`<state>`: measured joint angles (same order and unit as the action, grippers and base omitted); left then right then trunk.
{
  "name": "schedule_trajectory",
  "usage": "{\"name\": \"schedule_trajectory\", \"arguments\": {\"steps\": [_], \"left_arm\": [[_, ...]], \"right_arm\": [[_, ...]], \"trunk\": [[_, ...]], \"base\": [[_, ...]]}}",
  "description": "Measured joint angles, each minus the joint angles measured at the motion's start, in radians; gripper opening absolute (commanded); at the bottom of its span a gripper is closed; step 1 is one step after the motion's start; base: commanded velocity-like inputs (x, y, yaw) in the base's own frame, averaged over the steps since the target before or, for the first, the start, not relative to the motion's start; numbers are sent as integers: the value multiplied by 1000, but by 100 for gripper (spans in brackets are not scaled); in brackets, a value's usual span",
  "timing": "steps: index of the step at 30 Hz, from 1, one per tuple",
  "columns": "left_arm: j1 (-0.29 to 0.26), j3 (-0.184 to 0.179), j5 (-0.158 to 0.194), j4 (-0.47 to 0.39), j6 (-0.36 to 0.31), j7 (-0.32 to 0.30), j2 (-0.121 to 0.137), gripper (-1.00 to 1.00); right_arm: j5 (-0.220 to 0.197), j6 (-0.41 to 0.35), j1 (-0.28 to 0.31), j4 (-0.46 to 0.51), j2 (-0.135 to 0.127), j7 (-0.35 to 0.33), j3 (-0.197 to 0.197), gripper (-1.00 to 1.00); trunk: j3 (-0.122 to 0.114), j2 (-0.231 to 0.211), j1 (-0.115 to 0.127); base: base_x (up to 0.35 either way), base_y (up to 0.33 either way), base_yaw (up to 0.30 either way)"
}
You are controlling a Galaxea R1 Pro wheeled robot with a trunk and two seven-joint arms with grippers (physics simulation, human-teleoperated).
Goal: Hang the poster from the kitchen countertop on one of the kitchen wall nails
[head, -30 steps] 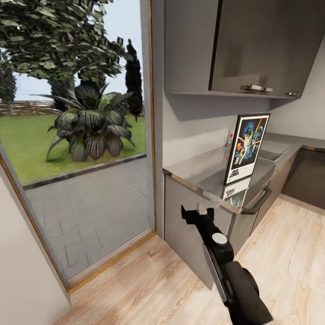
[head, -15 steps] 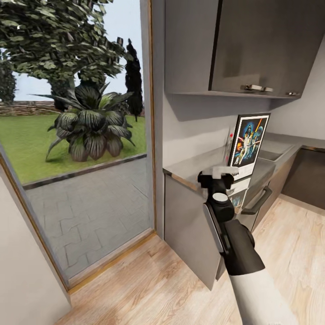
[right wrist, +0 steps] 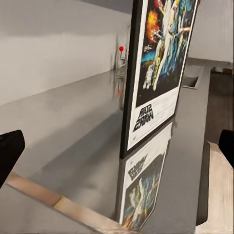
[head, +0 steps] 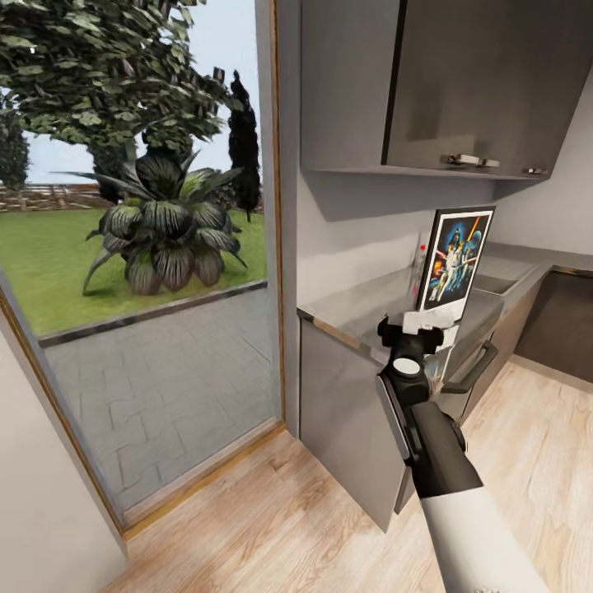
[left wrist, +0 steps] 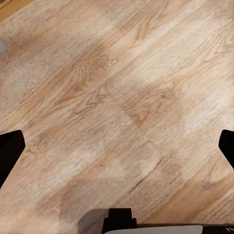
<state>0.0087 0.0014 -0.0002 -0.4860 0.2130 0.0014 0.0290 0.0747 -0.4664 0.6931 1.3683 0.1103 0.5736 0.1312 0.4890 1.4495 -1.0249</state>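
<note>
The poster (head: 455,259) stands upright on the kitchen countertop (head: 354,306) near its front edge, and the glossy surface mirrors it. My right gripper (head: 428,325) hovers at the counter's front edge, just short of the poster's lower part. In the right wrist view the poster (right wrist: 161,73) rises ahead of my right gripper (right wrist: 117,151), whose dark fingertips (right wrist: 9,151) stand wide open with nothing between them. My left gripper (left wrist: 117,151) is open over bare wooden floor (left wrist: 122,97). The wall nails are out of view.
A small bottle with a red dot (right wrist: 121,48) stands behind the poster by the wall. The sink (head: 494,284) lies further along the counter. Dark upper cabinets (head: 486,82) hang overhead. A tall glass door (head: 140,247) onto a garden is at the left.
My right arm has risen from below the counter edge and reached forward, bringing the gripper up in front of the poster's bottom strip. The poster has not moved.
</note>
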Motion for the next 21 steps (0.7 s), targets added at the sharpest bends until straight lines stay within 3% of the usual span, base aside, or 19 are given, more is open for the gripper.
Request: {"name": "schedule_trajectory", "arguments": {"steps": [9,21], "left_arm": [[0,0,0,1,2,0,0,100],[0,-1,-1,1,2,0,0,100]], "right_arm": [[-4,176,0,-149,1,83,0,100],[-5,212,0,-187,0,96,-1,100]], "trunk": [[0,0,0],[0,0,0]], "base": [[71,-59,0],[85,-76,0]]}}
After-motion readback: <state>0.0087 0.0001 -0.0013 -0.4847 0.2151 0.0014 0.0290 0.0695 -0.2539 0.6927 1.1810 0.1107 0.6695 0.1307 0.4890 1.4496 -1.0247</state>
